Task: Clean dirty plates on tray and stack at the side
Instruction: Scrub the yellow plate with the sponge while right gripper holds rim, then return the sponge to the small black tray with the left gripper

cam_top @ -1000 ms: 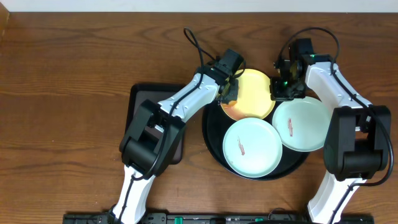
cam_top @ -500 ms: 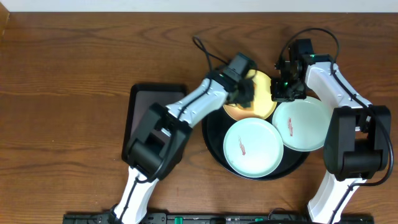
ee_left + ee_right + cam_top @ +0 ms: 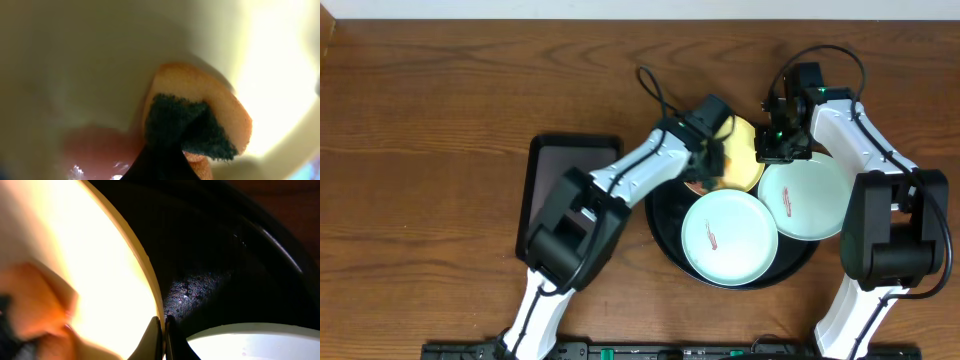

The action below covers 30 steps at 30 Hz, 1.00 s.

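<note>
The left claw [image 3: 714,158] grips a sponge [image 3: 200,122] pressed on the yellow plate [image 3: 745,170], whose rim the right claw [image 3: 163,330] pinches closed, over the tray [image 3: 665,235].

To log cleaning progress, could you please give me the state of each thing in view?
yellow plate: on round tray, reddish smear showing.
sponge: orange, against the yellow plate.
left gripper: shut on sponge.
right gripper: shut on yellow plate rim.
front mint plate: on tray, red smear, untouched.
right mint plate: on tray, red smear, untouched.
</note>
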Each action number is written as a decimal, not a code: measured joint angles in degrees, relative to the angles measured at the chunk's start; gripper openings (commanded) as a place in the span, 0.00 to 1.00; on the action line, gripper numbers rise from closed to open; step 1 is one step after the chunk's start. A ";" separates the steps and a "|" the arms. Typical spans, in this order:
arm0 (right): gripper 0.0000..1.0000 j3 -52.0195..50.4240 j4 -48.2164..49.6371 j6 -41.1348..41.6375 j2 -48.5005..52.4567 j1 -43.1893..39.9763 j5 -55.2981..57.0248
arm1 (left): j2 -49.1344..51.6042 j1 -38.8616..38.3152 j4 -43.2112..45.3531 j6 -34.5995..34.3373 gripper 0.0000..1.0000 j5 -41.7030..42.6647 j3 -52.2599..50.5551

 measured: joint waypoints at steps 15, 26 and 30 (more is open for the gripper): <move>0.01 0.00 -0.04 0.44 0.00 0.11 -0.48 | -0.44 2.89 5.22 13.11 0.07 -15.13 0.07; 0.01 0.00 -0.44 0.63 0.00 0.13 -0.81 | -18.16 5.44 -4.87 14.14 0.08 -19.50 -0.04; 0.01 0.00 -0.59 0.61 0.00 0.13 -0.70 | -24.63 8.63 -16.70 14.19 0.07 -20.17 0.42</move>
